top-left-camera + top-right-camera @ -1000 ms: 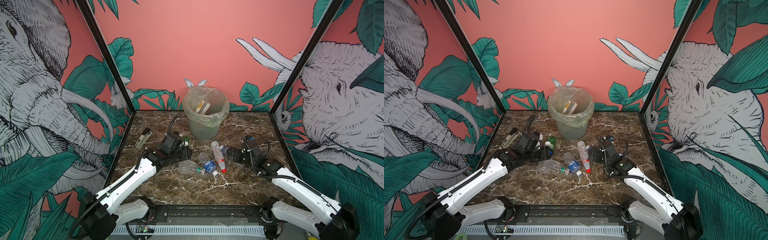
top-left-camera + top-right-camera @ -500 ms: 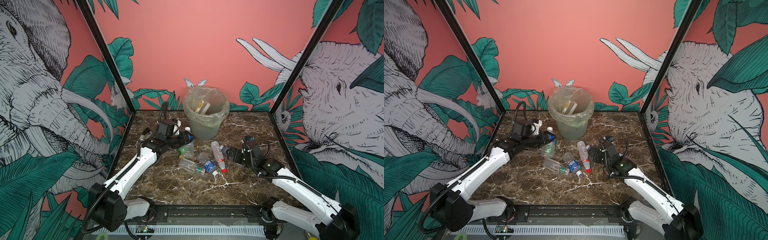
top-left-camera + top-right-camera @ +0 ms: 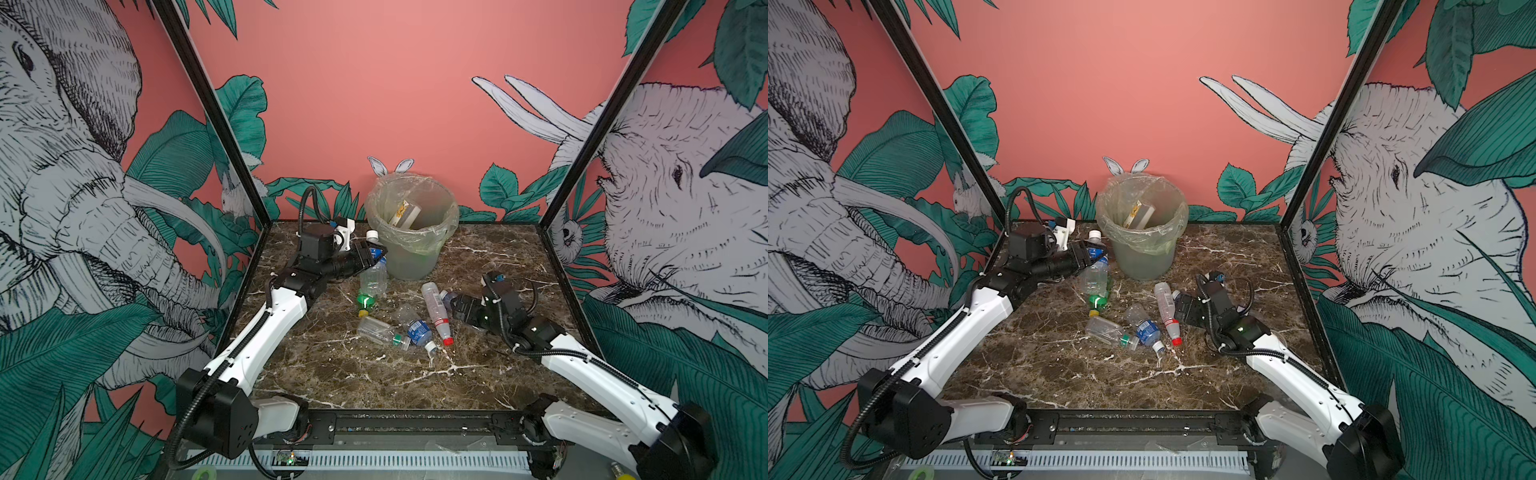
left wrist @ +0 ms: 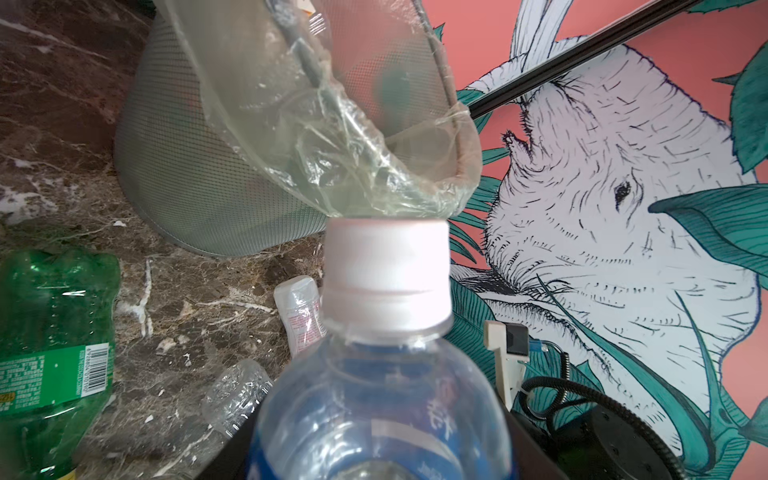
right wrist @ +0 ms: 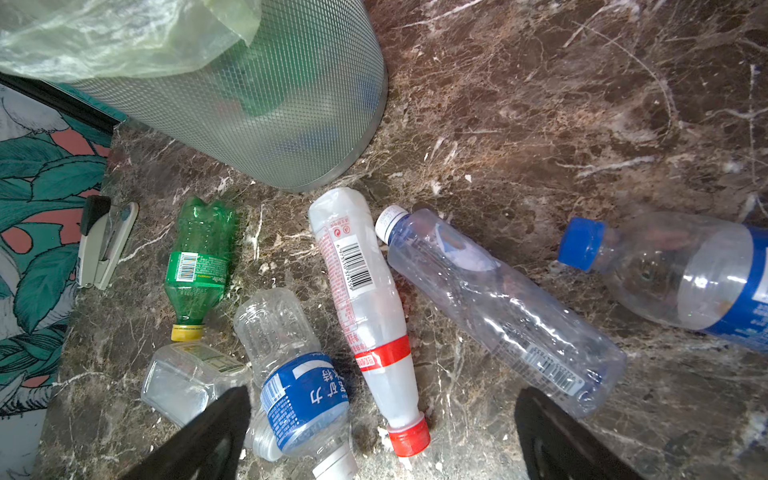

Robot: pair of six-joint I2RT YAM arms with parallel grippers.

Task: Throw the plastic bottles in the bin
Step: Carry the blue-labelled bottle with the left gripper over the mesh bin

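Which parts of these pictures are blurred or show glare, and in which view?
Left wrist view: the white-capped bottle is too near, its cap soft; the bag on the bin glints. Right wrist view: the red-capped bottle is sharp, its barcode clear; the right gripper has dark, blurred fingers.

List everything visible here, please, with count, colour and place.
bin: one, grey-green, bag-lined, back of table
green bottle: one, yellow cap, before bin
red-capped bottle: one, whitish, mid-table
blue-label bottle: one, clear, white cap, beside it
green-capped bottle: one, clear, mid-table
bluish bottle: one, white cap, mid-table
blue-capped bottle: one, clear, lying apart
held bottle: one, clear, white cap, by bin rim
stapler: one, white-black, near wall
table: one, brown marble
left tool: shut on held bottle
right tool: open, by loose bottles
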